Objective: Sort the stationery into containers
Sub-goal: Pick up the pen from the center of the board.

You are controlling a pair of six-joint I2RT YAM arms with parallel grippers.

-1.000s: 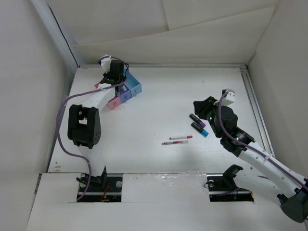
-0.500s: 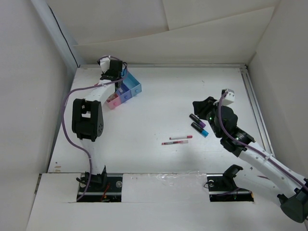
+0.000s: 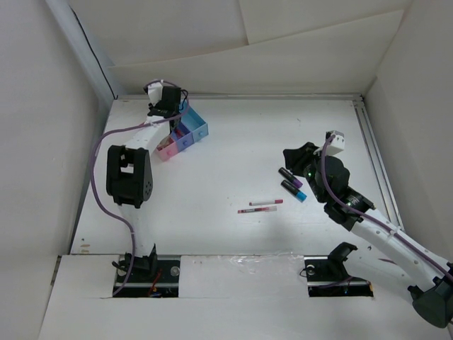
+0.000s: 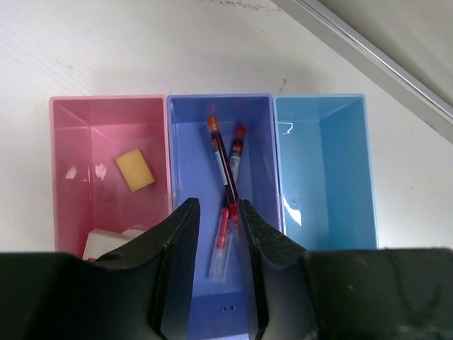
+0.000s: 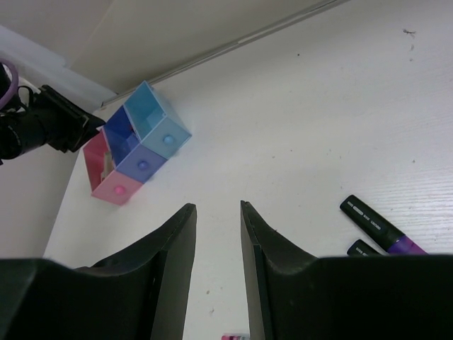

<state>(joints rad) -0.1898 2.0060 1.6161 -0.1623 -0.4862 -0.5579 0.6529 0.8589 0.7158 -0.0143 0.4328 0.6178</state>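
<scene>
The three joined containers, pink [image 4: 106, 120], medium blue [image 4: 185, 142] and light blue [image 4: 325, 177], sit at the far left [image 3: 185, 134]. The pink one holds a beige eraser [image 4: 134, 170] and a white eraser [image 4: 106, 237]. The medium blue one holds crossed red-and-white pens [image 4: 226, 170]. The light blue one shows nothing inside. My left gripper [image 4: 217, 205] [image 3: 166, 106] hovers open and empty over the medium blue bin. My right gripper [image 5: 216, 207] [image 3: 294, 159] is open and empty above the table, beside two dark markers [image 3: 290, 176] [image 5: 375, 223]. Two pens [image 3: 265, 202] [image 3: 256, 210] lie mid-table.
The second marker, with a cyan end [image 3: 294, 190], lies just below the purple one. White walls close in the table at the back and on both sides. A metal rail [image 3: 375, 156] runs along the right edge. The bins also show in the right wrist view [image 5: 134, 142].
My left arm has shifted: its elbow moved up and the gripper drew slightly back over the bins. The right arm, pens and markers have not moved.
</scene>
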